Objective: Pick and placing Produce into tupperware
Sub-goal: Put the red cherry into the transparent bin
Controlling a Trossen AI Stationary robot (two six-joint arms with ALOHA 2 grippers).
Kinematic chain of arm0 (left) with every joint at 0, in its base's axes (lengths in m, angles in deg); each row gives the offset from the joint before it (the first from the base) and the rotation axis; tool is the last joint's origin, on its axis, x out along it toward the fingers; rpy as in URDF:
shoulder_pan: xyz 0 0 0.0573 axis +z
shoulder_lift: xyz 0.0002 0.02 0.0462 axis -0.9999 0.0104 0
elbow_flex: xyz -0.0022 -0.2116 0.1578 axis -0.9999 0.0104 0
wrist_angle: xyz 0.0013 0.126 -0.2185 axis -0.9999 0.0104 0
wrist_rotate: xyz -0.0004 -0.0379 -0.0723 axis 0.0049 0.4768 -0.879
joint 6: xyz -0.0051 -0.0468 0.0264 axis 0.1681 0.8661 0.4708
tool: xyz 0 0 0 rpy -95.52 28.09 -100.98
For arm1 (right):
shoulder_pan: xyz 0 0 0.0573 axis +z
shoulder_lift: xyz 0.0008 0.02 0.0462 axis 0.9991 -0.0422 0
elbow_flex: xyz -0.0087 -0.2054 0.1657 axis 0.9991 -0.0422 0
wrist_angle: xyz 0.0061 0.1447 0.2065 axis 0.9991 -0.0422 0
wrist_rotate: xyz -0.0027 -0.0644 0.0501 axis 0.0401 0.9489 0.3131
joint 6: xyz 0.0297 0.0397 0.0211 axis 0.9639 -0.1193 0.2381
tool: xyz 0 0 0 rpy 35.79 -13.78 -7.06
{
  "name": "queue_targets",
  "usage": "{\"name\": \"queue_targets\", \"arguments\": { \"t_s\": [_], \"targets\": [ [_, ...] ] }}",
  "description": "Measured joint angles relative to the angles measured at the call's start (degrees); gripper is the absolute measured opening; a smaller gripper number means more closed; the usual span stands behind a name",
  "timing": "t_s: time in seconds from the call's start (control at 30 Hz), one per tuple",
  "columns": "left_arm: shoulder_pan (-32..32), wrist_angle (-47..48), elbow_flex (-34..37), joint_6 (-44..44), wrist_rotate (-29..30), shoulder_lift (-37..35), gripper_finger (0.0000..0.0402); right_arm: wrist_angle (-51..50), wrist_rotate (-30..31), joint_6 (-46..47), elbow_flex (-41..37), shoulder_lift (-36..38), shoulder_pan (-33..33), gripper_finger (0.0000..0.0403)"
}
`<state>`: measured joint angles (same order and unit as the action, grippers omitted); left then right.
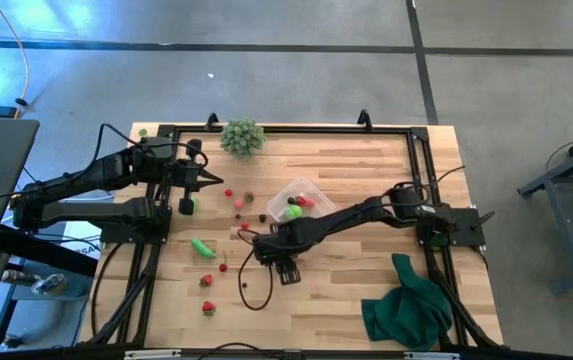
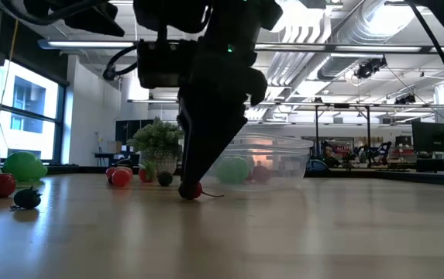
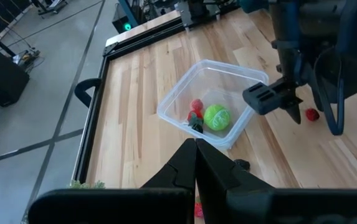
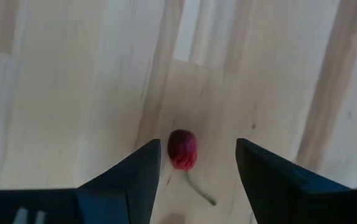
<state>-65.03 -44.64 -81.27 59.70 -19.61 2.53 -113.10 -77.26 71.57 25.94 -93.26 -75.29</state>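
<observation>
The right gripper [image 4: 197, 165] was down at the table [image 1: 366, 290] in the middle of the high view, its fingers [image 4: 134, 174] spread apart with one small red berry [image 4: 182, 149] lying on the wood between them, closer to one finger, neither finger touching it. A thin stem trailed off that berry. In the low view the dark gripper [image 2: 194, 182] stood right over the same berry [image 2: 191, 191] at centre frame, tips almost on the wood.

The tupperware [image 1: 301, 198] sat just above and to the right of that gripper in the high view, a single clear tub. The left wrist view showed at least four pieces inside it [image 3: 212, 102]: one bright green ball [image 3: 217, 117], two red pieces [image 3: 196, 105] and one small dark one [image 3: 195, 123].

Loose produce lay left of centre in the high view: one green oblong piece [image 1: 202, 247], about five red pieces, among them two [image 1: 207, 282] [image 1: 208, 307] low in the frame, and a dark brown one [image 1: 250, 197]. I could not count the smallest ones surely.

The left gripper [image 1: 206, 179] hovered at upper left, fingers pressed together on nothing. One pale green bushy clump [image 1: 242, 136] stood at the top edge, and one dark green cloth [image 1: 406, 308] was bunched at lower right.
</observation>
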Motion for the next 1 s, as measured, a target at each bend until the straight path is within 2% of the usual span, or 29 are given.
{"name": "queue_targets", "arguments": {
  "t_s": [0.27, 0.63, 1.0],
  "targets": [
    [0.0, 0.0, 0.0, 0.0, 0.0, 0.0, 0.0001, -0.7, -0.5, 1.5, 0.0, -0.5, 0.0, 0.0195],
    [0.0, 0.0, 0.0, 0.0, 0.0, 0.0, 0.0001, -0.4, -3.2, 3.0, 0.0, -0.4, 0.4, 0.0138],
    [0.0, 0.0, 0.0, 0.0, 0.0, 0.0, 0.0001, 0.2, -1.7, 4.2, 0.0, -0.4, 0.5, 0.0133]
  ]
}}
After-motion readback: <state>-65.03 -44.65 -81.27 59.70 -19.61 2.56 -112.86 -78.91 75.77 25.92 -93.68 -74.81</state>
